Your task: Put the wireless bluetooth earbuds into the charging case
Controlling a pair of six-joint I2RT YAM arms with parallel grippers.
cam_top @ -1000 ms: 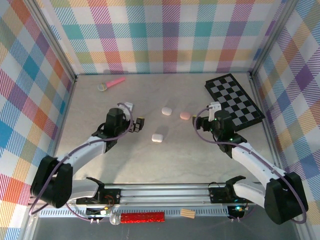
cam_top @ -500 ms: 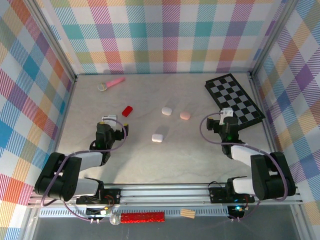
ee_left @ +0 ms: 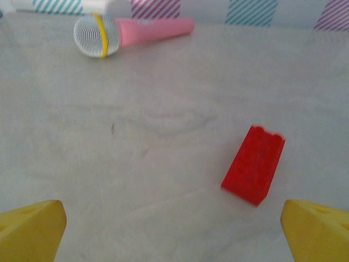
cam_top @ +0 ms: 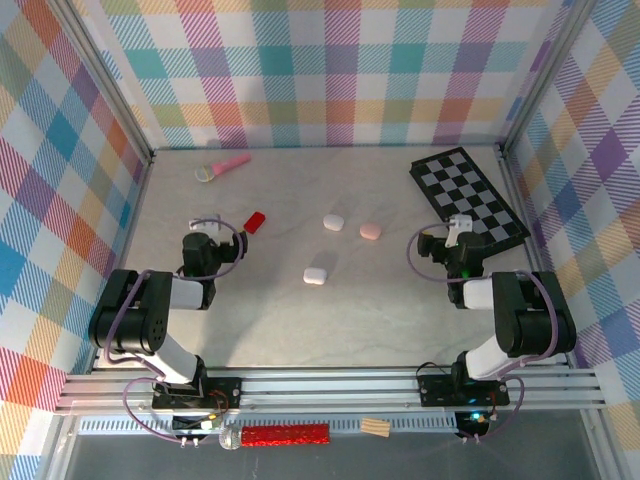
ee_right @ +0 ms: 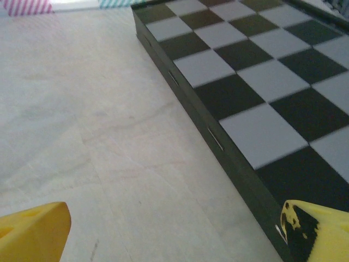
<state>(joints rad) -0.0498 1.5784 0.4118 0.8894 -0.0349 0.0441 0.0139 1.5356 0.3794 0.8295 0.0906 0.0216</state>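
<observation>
left gripper point(ee_left: 172, 233): jaws released and spread wide, nothing but bare tabletop between the yellow fingertips point(ee_left: 28, 229); the arm is folded back at the left side of the table point(cam_top: 300, 325).
right gripper point(ee_right: 174, 232): jaws likewise spread wide and holding nothing; the arm is folded back at the right side, low over the surface.
wireless bluetooth earbuds: too small to pick out from above; cannot tell whether any lie loose or sit inside a case.
cases: three pebble shapes mid-table, seen from the top camera. One white case point(cam_top: 333, 222) and the pink case point(cam_top: 370, 232) lie near each other toward the back; the second white case point(cam_top: 316, 276) lies nearer the arms.
cases relative to jaws: all three sit between the two grippers and well apart from both, touched by neither.
ahead of left jaws: a red block point(ee_left: 253, 172) lies flat on the table, right of centre and close in front; a pink microphone point(ee_left: 128, 35) lies farther off by the back wall.
ahead of right jaws: the chessboard point(ee_right: 256, 82) lies flat, its dark side edge running diagonally toward the right fingertip.
</observation>
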